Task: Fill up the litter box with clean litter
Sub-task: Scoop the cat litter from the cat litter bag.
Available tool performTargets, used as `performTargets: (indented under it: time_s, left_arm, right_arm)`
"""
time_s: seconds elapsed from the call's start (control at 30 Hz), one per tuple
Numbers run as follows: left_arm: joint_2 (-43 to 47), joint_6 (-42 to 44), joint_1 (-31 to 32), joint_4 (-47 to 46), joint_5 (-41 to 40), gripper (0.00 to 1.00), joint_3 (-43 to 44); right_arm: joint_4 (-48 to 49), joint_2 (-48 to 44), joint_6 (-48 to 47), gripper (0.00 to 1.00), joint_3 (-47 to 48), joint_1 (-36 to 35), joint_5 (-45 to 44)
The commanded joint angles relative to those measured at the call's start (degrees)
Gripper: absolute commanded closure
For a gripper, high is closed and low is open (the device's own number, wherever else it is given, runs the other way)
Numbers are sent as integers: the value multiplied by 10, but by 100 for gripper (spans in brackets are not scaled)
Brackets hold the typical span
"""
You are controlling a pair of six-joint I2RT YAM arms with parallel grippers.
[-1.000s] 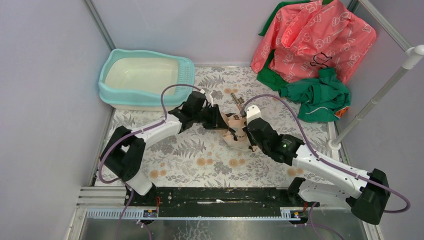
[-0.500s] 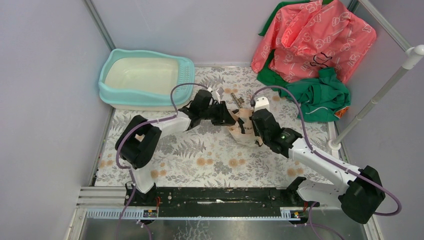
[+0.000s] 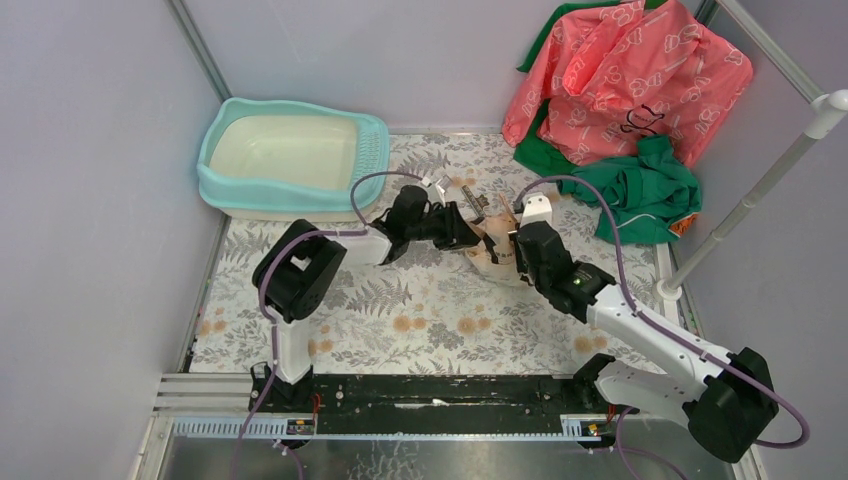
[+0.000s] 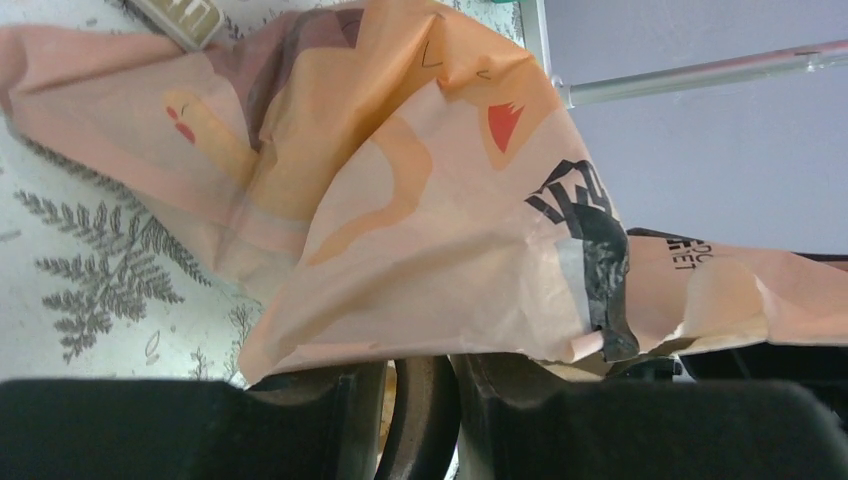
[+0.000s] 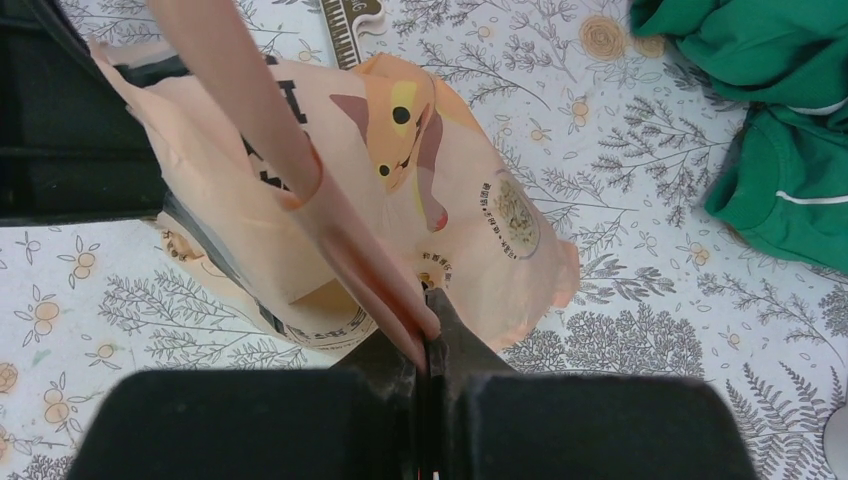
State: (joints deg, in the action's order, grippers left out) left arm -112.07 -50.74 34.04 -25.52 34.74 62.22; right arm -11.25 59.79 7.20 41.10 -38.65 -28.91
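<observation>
We count two arms rising from the bottom edge of the overhead view, both reaching onto one floral mat (image 3: 400, 320) and meeting at mid-frame over a single pink-orange printed bag (image 3: 487, 258).

The left gripper (image 3: 462, 232) comes in from the left. In its wrist view the two fingers (image 4: 345, 400) stand narrowly apart at the bottom of the frame with the bag's lower fold tucked between them, so it is pinching the bag (image 4: 420, 220).

The right gripper (image 3: 505, 250) comes in from the lower right. Its own camera shows the jaws pressed together on a raised flap of the bag (image 5: 460, 200), with the gripper (image 5: 425, 320) clamped hard on that one fold. What the bag holds is hidden from us.

Just beyond the bag lies one small printed strip (image 3: 474, 201), flat on the mat.

Farther back, in the upper left of the overhead view, sits the one litter box (image 3: 250, 195) – turquoise outside, cream pan inside, slotted rim on its right end – well apart from the bag.

In the upper right is one pink-red garment (image 3: 620, 70) heaped over green cloth (image 3: 640, 190); how many green pieces there are, we cannot tell. One white pole (image 3: 760, 190) slants along the right edge.
</observation>
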Motion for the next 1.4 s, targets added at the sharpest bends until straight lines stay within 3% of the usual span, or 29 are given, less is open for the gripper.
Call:
performTargets:
  time_s: [0.0,0.23,0.7,1.17,1.37]
  left_arm:
    - [10,-41,-16,-15,0,99,-83]
    - [68,-86,-49,-56,29,99,-160]
    - [239,-77,-106,18,-12,99,-263]
    - [366,-49,-109,136,-53,98,-262]
    - [418,-41,-109,187,-67,98,-246]
  right_arm:
    - [26,-25,22,100,-9,1,-9]
    - [24,-39,28,100,-22,1,-12]
    - [12,-78,33,100,-44,1,9]
    - [-72,-72,57,100,2,-5,95]
    - [-109,-51,46,98,25,-72,69]
